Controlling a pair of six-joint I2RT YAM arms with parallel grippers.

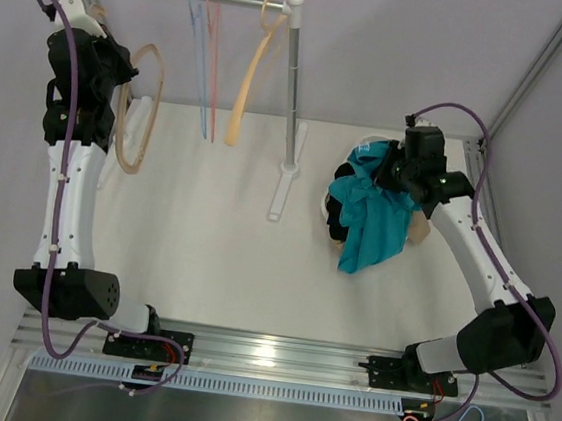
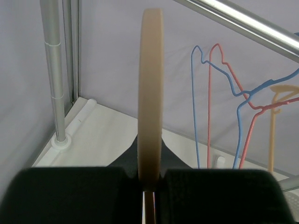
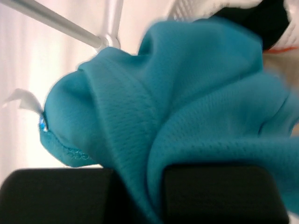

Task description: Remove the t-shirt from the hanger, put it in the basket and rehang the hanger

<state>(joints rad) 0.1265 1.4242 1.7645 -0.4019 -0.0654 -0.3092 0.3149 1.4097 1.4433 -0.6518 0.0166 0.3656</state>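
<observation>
Evidently removal is nearly complete: right fingers [image 3: 224, 191] clamp the t-shirt [image 1: 370, 225] over a pile [image 1: 332, 226] on the counter [image 1: 208, 233], left fingers [image 2: 70, 196] clamp the bare hanger [image 2: 150, 93] well apart, so the next move calls for releasing the t-shirt.

White links [image 1: 73, 199], black joints [image 1: 66, 291], black fingers [image 2: 60, 196] — purple cables [image 1: 59, 187] alongside.
</observation>
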